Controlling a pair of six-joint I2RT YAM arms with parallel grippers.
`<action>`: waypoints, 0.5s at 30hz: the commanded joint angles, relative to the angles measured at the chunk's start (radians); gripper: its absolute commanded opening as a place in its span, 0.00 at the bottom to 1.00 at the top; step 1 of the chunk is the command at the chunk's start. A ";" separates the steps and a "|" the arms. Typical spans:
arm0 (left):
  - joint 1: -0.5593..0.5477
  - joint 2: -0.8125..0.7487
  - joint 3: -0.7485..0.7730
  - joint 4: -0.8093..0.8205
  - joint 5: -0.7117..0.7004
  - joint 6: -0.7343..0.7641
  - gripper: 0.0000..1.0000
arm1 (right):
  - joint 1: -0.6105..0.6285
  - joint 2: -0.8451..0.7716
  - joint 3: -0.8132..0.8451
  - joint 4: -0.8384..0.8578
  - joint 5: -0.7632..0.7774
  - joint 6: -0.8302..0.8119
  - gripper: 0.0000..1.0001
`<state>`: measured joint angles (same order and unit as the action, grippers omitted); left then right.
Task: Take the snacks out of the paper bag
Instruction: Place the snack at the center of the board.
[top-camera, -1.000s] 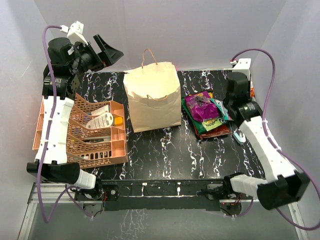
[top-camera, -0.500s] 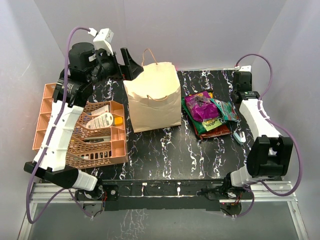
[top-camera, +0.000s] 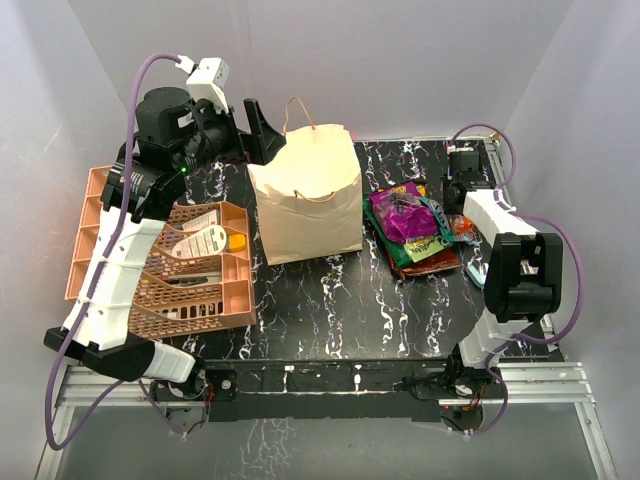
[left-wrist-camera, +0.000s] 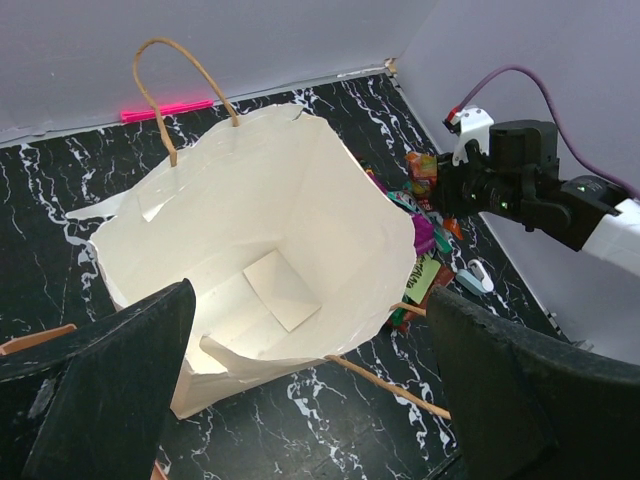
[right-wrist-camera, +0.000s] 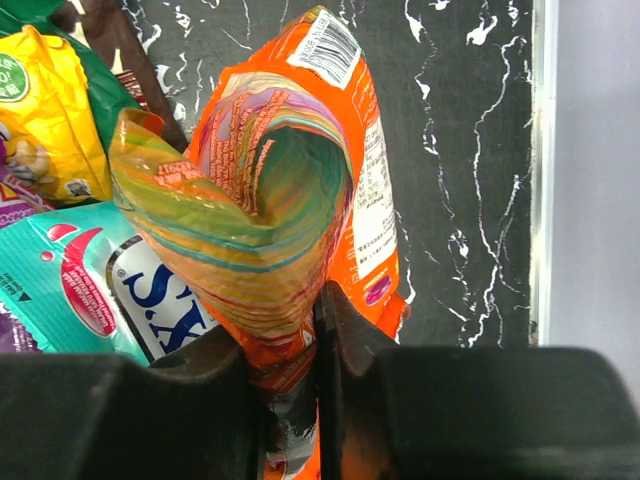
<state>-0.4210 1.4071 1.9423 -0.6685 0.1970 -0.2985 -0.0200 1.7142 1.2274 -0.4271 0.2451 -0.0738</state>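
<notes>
The paper bag stands upright mid-table, its mouth open. In the left wrist view the bag shows only its bare folded bottom inside. My left gripper is open and empty, just above the bag's back left rim. The snacks lie piled right of the bag: magenta, green, dark brown, teal and yellow packets. My right gripper is shut on the bottom edge of an orange packet, at the pile's right edge.
An orange mesh basket with white tubes sits left of the bag, under my left arm. A small pale blue object lies right of the pile. The table's right edge and the wall are close to my right gripper.
My left gripper swung right to the bag's rim, then held still. My right arm moved down to the pile.
</notes>
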 joint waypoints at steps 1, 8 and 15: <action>-0.007 -0.032 0.013 -0.002 -0.012 0.015 0.98 | 0.011 -0.014 -0.016 0.031 -0.169 0.107 0.32; -0.007 -0.028 -0.001 0.000 -0.014 0.014 0.98 | 0.011 -0.098 -0.042 0.037 -0.158 0.097 0.59; -0.007 -0.016 -0.001 0.004 0.004 0.000 0.98 | 0.011 -0.193 -0.036 0.020 -0.164 0.097 0.73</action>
<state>-0.4229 1.4071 1.9419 -0.6685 0.1909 -0.2966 -0.0177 1.6157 1.1816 -0.4271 0.1024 0.0071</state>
